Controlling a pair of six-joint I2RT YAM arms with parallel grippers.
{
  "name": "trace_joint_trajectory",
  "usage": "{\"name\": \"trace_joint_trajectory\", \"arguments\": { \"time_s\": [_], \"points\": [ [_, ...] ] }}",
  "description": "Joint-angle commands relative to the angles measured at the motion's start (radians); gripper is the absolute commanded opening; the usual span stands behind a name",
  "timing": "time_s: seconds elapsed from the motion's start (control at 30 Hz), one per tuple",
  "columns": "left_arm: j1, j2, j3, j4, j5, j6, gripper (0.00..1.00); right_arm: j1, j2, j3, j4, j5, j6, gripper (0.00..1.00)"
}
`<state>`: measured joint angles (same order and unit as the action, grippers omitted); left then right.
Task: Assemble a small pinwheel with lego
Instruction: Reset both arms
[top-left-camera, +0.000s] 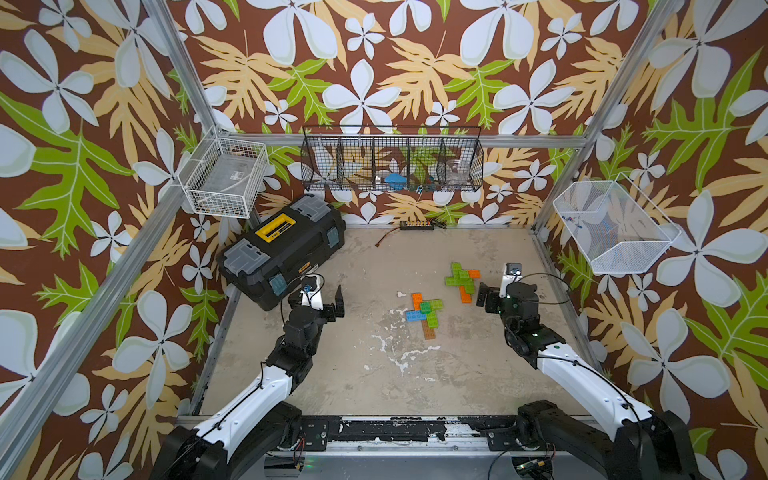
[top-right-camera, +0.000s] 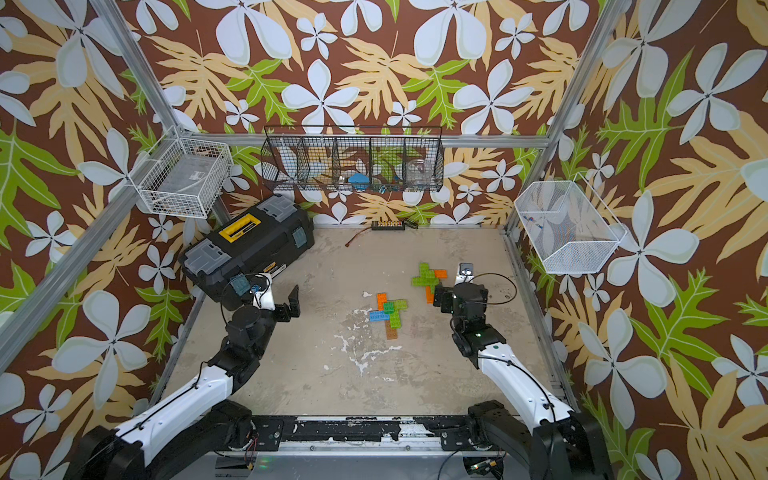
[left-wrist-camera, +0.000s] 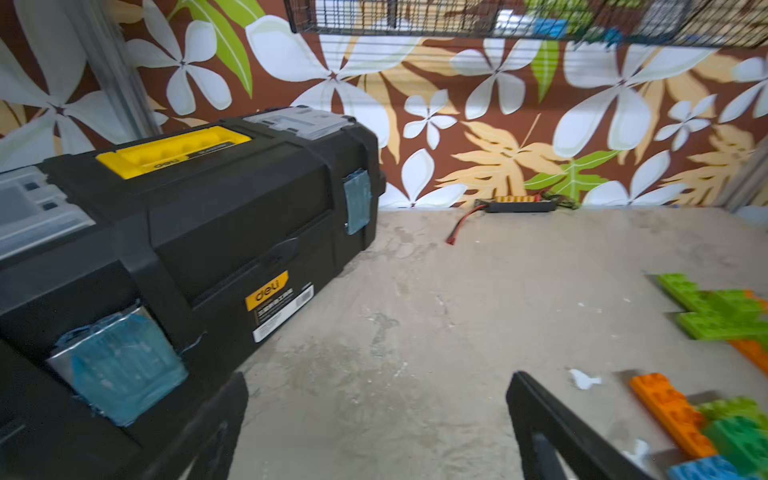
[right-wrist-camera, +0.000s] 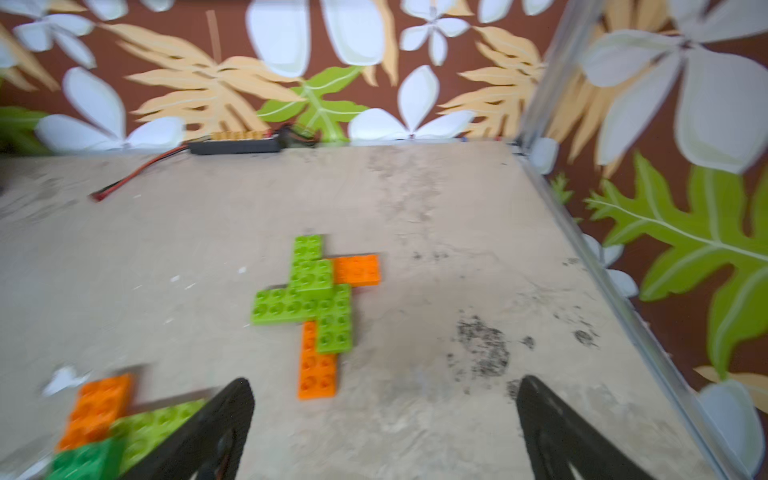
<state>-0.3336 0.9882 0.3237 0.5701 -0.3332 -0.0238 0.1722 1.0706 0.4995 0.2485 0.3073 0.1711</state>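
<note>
Lego (top-right-camera: 388, 311) lies in two flat crosses on the desk (top-left-camera: 365, 374). The lime-and-orange pinwheel (right-wrist-camera: 316, 299) sits just ahead of your right gripper (right-wrist-camera: 384, 386), and the mixed-colour pinwheel (top-left-camera: 424, 312) lies between it and the left gripper (left-wrist-camera: 376, 380). Both grippers are spread wide and empty. Both crosses look built, so check each blade for looseness. If you press one, come straight down and brace the hub with the other gripper. Beside the left gripper, the black toolbox (left-wrist-camera: 208, 208) reads "deli" on its yellow label (left-wrist-camera: 267, 289); the smaller print is illegible.
</note>
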Motion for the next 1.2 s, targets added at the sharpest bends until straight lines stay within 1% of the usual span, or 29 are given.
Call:
{"name": "trace_joint_trajectory", "arguments": {
  "time_s": [0.0, 0.03, 0.07, 0.13, 0.2, 0.27, 0.33, 0.4, 0.47, 0.5, 0.53, 0.57, 0.63, 0.67, 0.73, 0.77, 0.8, 0.9, 1.03, 1.17],
  "points": [
    [0.051, 0.068, -0.052, 0.198, -0.047, 0.097, 1.0, -0.053, 0.048, -0.087, 0.303, -0.023, -0.125, 1.0],
    [0.072, 0.087, -0.084, 0.261, -0.047, 0.086, 1.0, -0.064, 0.076, -0.12, 0.377, -0.022, -0.151, 1.0],
    [0.099, 0.103, -0.11, 0.306, -0.017, 0.068, 1.0, -0.075, 0.109, -0.144, 0.439, -0.038, -0.164, 1.0],
    [0.137, 0.143, -0.14, 0.396, 0.024, 0.06, 1.0, -0.105, 0.178, -0.173, 0.546, -0.093, -0.144, 1.0],
    [0.161, 0.21, -0.155, 0.486, 0.069, 0.06, 1.0, -0.12, 0.251, -0.196, 0.656, -0.13, -0.133, 1.0],
    [0.2, 0.289, -0.173, 0.585, 0.157, 0.045, 1.0, -0.136, 0.343, -0.219, 0.792, -0.169, -0.126, 1.0],
    [0.226, 0.382, -0.171, 0.659, 0.213, 0.04, 1.0, -0.152, 0.394, -0.219, 0.836, -0.193, -0.114, 1.0],
    [0.258, 0.472, -0.174, 0.754, 0.246, 0.019, 1.0, -0.166, 0.373, -0.23, 0.823, -0.239, -0.11, 1.0],
    [0.284, 0.444, -0.15, 0.648, 0.275, -0.002, 1.0, -0.167, 0.378, -0.27, 0.89, -0.261, -0.12, 1.0],
    [0.285, 0.464, -0.163, 0.716, 0.275, -0.005, 1.0, -0.167, 0.398, -0.319, 0.99, -0.249, -0.116, 1.0],
    [0.286, 0.472, -0.162, 0.716, 0.275, -0.006, 1.0, -0.168, 0.437, -0.36, 1.137, -0.222, -0.105, 1.0],
    [0.286, 0.453, -0.152, 0.664, 0.263, -0.008, 1.0, -0.167, 0.441, -0.376, 1.175, -0.209, -0.1, 1.0],
    [0.286, 0.47, -0.168, 0.732, 0.225, -0.026, 1.0, -0.168, 0.398, -0.335, 1.022, -0.194, -0.088, 1.0],
    [0.286, 0.461, -0.17, 0.717, 0.201, -0.038, 1.0, -0.165, 0.392, -0.323, 0.988, -0.187, -0.092, 1.0],
    [0.286, 0.446, -0.186, 0.723, 0.138, -0.063, 1.0, -0.166, 0.409, -0.339, 1.047, -0.191, -0.099, 1.0],
    [0.286, 0.45, -0.19, 0.742, 0.131, -0.069, 1.0, -0.165, 0.404, -0.335, 1.033, -0.191, -0.099, 1.0],
    [0.286, 0.454, -0.187, 0.744, 0.133, -0.069, 1.0, -0.166, 0.396, -0.33, 1.01, -0.19, -0.096, 1.0],
    [0.285, 0.455, -0.183, 0.737, 0.146, -0.06, 1.0, -0.163, 0.4, -0.332, 1.021, -0.186, -0.099, 1.0],
    [0.285, 0.466, -0.151, 0.685, 0.239, -0.022, 1.0, -0.161, 0.399, -0.331, 1.015, -0.183, -0.099, 1.0],
    [0.285, 0.463, -0.159, 0.696, 0.251, -0.016, 1.0, -0.161, 0.401, -0.331, 1.016, -0.184, -0.099, 1.0]
  ]
}}
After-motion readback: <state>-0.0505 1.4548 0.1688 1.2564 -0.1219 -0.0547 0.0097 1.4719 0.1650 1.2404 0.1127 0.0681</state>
